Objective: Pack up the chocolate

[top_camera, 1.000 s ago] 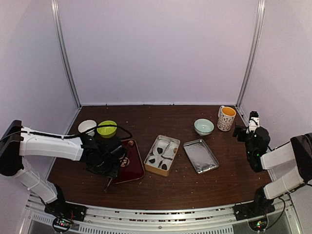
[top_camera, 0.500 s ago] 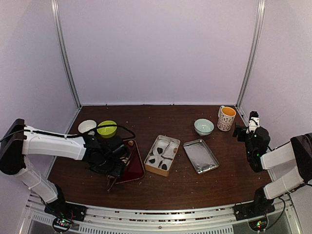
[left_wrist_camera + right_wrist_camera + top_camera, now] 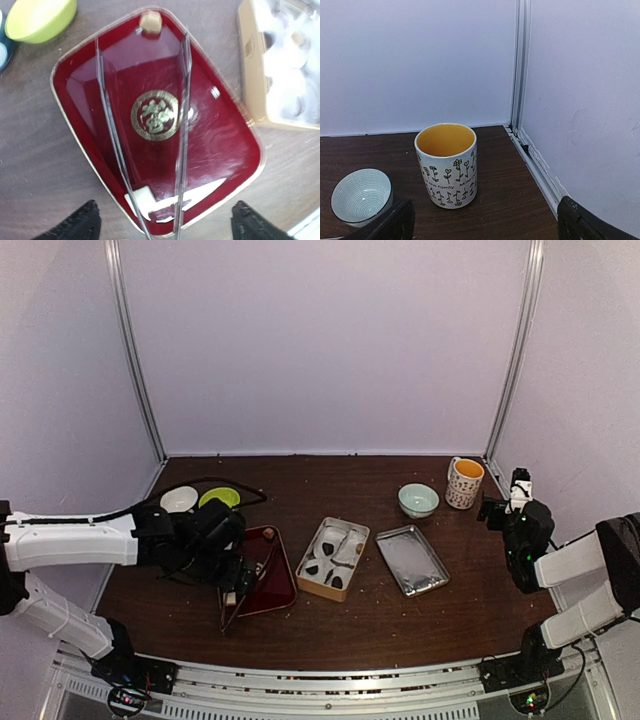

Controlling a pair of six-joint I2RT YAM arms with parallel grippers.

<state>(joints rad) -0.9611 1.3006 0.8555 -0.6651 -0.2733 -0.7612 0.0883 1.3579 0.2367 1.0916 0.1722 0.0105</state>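
Note:
The chocolate [image 3: 314,568] shows as small dark lumps in white paper cups inside the open beige box [image 3: 333,557]; several pieces are visible in the left wrist view. Clear plastic tongs [image 3: 182,125] lie on the red tray [image 3: 225,145], their hinge end between my left gripper's [image 3: 167,226] fingers. That gripper [image 3: 236,582] is open and its fingers stand apart from the tongs. A small tan cube [image 3: 150,21] rests at the tray's far end. My right gripper [image 3: 485,225] is open and empty, raised at the far right [image 3: 495,510].
A silver lid [image 3: 412,559] lies right of the box. A green bowl [image 3: 218,497] and a white bowl [image 3: 179,499] sit behind the left arm. A pale blue bowl [image 3: 418,500] and a flowered mug [image 3: 446,165] stand at the back right, near the wall rail.
My left gripper has opened and let go of the tongs, which now lie on the red tray. The left arm has risen slightly. The right arm has not moved.

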